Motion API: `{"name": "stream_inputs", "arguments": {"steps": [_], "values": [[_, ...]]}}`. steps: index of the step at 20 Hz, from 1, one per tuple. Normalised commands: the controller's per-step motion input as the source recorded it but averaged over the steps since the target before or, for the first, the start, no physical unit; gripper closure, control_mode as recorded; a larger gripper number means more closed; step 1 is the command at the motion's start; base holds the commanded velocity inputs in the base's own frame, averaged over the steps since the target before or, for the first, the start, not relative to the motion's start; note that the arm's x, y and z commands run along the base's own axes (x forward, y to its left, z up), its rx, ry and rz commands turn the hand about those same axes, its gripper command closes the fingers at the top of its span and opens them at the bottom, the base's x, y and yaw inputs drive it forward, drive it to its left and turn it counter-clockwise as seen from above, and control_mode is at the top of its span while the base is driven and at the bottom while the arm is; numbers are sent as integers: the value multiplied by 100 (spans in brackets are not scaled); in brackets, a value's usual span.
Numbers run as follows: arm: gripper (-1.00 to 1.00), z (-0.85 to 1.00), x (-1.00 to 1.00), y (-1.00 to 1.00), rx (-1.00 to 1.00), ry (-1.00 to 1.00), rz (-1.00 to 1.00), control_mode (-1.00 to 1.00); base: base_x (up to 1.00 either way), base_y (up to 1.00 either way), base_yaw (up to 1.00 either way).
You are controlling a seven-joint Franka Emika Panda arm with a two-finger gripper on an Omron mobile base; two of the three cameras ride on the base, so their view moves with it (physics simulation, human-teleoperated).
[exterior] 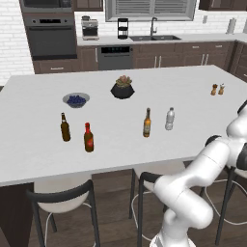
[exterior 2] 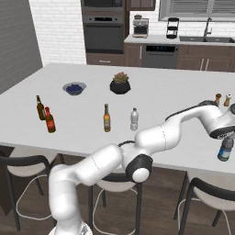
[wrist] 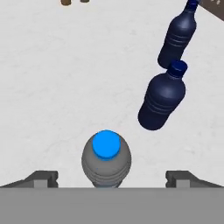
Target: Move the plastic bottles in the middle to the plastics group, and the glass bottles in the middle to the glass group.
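Hovering hand, fingers apart around blue-capped plastic bottle, two dark bottles near.

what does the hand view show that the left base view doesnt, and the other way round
Hand view's own: a blue-capped bottle between the finger tips of the open hand, and two dark blue bottles beyond it.
Left base view's own: the amber bottle and clear bottle mid-counter, two brown bottles further left, a bowl and a potted plant.
Shared: the white counter and, it seems, the small brown shakers.
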Motion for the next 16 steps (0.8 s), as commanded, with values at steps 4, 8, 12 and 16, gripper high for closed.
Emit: {"name": "stream_inputs", "arguments": {"steps": [4,8,12,16], "values": [[-100,39,-44,36,1,13,-11,-100,0,0,0],[-100,17,-45,59,0,23,-11,-100,0,0,0],[-100,0,-49,66,0,15,-6,-100,0,0,0],[-100,-5,-64,65,7,0,-7,-100,0,0,0]]}}
